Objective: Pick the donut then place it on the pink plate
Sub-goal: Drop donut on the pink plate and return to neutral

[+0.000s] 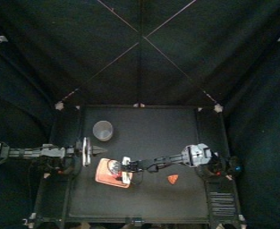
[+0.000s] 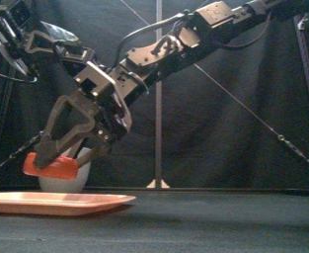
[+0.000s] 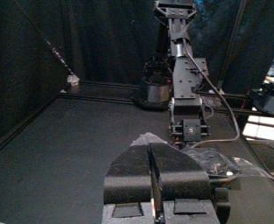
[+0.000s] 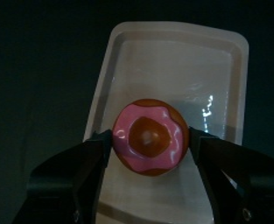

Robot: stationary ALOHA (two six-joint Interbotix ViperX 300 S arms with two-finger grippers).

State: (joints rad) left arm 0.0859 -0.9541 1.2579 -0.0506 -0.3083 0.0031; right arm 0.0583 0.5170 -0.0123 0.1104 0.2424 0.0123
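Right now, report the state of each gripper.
Left gripper: shut, holding nothing.
Right gripper: shut on the donut, above the pink tray.

Setting: a robotics test booth in a laboratory.

Indicators: black curtains (image 1: 58,54) enclose a small black table (image 1: 154,125) at the back and sides. Two black robot arms, the left arm (image 1: 35,154) and the right arm (image 1: 184,159), reach in over the table from opposite sides. The work items are props: a toy donut (image 4: 151,137) and a pink tray (image 2: 64,206).
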